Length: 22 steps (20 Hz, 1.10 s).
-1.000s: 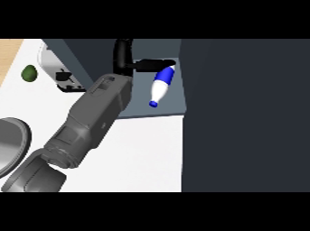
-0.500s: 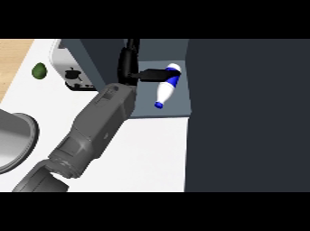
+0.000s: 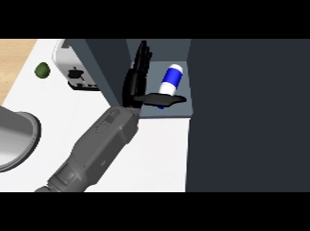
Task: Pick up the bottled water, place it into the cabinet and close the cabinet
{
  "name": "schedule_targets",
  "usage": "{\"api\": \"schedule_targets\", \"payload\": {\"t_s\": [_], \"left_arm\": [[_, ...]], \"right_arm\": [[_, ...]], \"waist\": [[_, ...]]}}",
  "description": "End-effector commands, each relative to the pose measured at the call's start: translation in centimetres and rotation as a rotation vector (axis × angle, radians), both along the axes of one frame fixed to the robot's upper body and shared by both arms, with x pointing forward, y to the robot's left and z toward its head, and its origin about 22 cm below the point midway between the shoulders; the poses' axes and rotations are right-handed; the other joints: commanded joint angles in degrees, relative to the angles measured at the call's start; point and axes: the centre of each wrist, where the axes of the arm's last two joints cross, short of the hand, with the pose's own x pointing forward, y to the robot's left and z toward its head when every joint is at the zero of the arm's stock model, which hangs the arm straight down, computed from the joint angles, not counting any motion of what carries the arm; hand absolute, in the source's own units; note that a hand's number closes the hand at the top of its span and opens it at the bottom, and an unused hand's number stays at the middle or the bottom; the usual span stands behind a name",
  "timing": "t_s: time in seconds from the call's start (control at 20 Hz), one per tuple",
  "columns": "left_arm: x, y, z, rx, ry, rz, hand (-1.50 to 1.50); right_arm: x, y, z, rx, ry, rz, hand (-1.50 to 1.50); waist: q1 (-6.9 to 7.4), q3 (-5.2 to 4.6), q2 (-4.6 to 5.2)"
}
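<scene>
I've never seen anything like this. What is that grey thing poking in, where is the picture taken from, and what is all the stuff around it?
The camera sits in a humanoid robot's head, looking steeply down at a white kitchen counter. The grey tube is its left forearm, ending in a black robot hand with straight fingers. The hand is inside an open cabinet, where a blue and white water bottle lies. The thumb crosses the bottle. Further left are a white appliance, a green fruit and a grey pot.
</scene>
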Motion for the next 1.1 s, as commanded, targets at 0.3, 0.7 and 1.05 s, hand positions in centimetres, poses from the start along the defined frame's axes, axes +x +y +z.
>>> {"api": "schedule_targets", "payload": {"t_s": [0.3, 0.7, 1.05], "left_arm": [[-6.2, 0.7, -0.8, -0.125, -0.051, -0.197, -1.50], [-11.7, 2.8, -0.2, -0.154, -0.002, -0.240, 1.50], [-15.0, 7.6, -0.7, -0.150, 0.020, -0.175, 1.50]], "right_arm": [[0.2, 0.6, 2.5, -0.043, -0.052, -0.023, -1.50], [-0.7, 0.7, 2.5, -0.125, -0.049, 0.173, -1.50], [-1.3, 0.9, 4.8, -0.237, -0.026, 0.392, 1.50]], "waist": [[1.63, 0.01, -0.04], [1.16, 0.03, -0.34], [1.05, -0.02, -0.26]]}}
